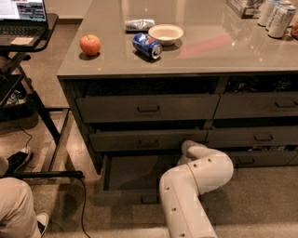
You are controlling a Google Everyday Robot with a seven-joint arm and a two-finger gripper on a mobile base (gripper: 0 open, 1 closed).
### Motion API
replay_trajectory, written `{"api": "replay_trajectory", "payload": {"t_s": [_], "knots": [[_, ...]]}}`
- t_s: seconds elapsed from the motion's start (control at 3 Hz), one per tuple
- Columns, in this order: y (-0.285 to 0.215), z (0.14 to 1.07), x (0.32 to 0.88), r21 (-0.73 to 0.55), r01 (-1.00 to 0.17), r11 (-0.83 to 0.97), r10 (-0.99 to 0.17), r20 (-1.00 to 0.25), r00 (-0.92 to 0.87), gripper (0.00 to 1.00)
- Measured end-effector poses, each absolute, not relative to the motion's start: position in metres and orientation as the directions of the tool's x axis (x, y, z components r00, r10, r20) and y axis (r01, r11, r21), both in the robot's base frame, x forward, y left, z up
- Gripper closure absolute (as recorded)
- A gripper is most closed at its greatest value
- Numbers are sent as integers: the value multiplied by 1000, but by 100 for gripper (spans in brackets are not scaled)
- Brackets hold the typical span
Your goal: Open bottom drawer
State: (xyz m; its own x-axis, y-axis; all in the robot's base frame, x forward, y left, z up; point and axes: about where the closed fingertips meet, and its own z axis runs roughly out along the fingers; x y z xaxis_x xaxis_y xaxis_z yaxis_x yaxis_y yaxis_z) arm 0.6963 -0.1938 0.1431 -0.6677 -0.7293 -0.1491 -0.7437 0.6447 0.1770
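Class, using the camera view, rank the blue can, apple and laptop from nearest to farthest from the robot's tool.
The tool is hidden behind the arm, low at the open bottom drawer.
1. Blue can, countertop, above.
2. Apple, countertop's left end.
3. Laptop, side stand, far left.

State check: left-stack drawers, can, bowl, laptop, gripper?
bottom drawer: pulled out, open
middle drawer: shut
top drawer: shut
blue can: lying on its side
bowl: upright
laptop: open, screen lit
gripper: hidden behind the arm, low by the bottom drawer
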Motion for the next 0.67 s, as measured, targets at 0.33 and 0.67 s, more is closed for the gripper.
{"api": "replay_trajectory", "payload": {"t_s": [0.33, 0.67], "knots": [[-184, 142, 692, 176, -769, 614, -758, -139, -637, 66], [-176, 142, 683, 176, -797, 578, -788, -133, -601, 89]]}}
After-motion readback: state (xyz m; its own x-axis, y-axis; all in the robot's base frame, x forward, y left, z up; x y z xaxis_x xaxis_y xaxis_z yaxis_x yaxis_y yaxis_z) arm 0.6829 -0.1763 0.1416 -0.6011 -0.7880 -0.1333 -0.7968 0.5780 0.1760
